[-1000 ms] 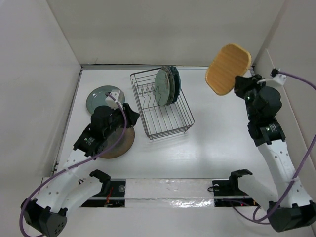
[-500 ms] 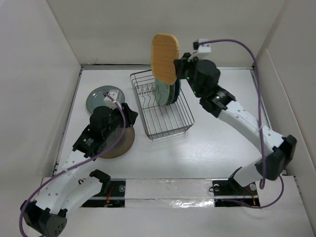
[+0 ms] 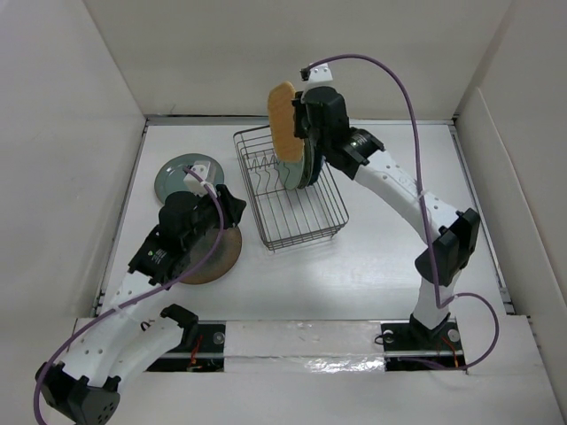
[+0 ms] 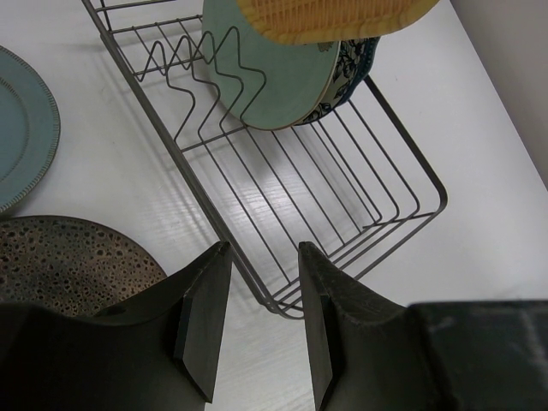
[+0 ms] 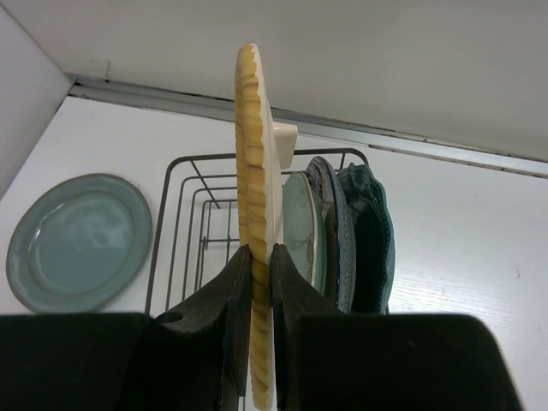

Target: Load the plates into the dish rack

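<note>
three plates [image 5: 330,231] in one dish rack [image 3: 299,215]

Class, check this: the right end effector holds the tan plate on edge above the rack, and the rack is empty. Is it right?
No. The right end effector holds the tan plate on edge above the rack, but the rack is not empty: the right wrist view shows three plates standing in it.

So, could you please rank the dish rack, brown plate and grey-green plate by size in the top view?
Largest: dish rack.
Brown plate, grey-green plate: look alike, the left arm partly hiding the brown one.
</note>
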Robot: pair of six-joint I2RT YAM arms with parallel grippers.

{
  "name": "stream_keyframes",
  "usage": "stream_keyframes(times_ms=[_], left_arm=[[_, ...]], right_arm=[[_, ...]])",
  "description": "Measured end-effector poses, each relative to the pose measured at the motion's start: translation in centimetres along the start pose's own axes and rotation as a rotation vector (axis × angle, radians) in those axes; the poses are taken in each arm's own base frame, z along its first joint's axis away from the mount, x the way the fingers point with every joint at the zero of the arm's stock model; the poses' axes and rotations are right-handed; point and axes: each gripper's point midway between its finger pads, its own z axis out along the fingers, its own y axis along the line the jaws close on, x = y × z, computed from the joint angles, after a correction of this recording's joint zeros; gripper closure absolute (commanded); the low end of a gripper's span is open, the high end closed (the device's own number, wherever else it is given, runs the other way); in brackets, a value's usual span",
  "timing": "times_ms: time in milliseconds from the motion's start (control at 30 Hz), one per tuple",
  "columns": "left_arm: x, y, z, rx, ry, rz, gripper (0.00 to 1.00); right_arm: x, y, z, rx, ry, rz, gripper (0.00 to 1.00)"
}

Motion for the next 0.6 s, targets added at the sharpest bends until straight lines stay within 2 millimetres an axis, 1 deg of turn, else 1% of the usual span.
stream_keyframes(times_ms=[100, 167, 267, 367, 600], left_arm=[[0.0, 0.0, 0.0, 0.0, 0.0, 0.0, 0.66], [0.0, 0.0, 0.0, 0.001, 0.0, 0.0, 0.66], [0.0, 0.0, 0.0, 0.002, 0.0, 0.0, 0.66], [0.0, 0.0, 0.0, 0.001, 0.001, 0.0, 0.66], [0.2, 0.1, 0.2, -0.002, 0.009, 0.0, 0.66]], right_arm=[[-1.1, -0.2, -0.8, -0.001, 0.017, -0.008, 1.0], [-1.4, -0.4, -1.3, -0.004, 0.031, -0.013, 1.0], [-1.0, -0.7, -1.4, -0.004, 0.065, -0.025, 1.0], [0.8, -0.9, -0.7, 0.001, 0.12, -0.044, 1.0], [7.1, -1.0, 1.9, 0.003, 0.278, -0.092, 1.0]])
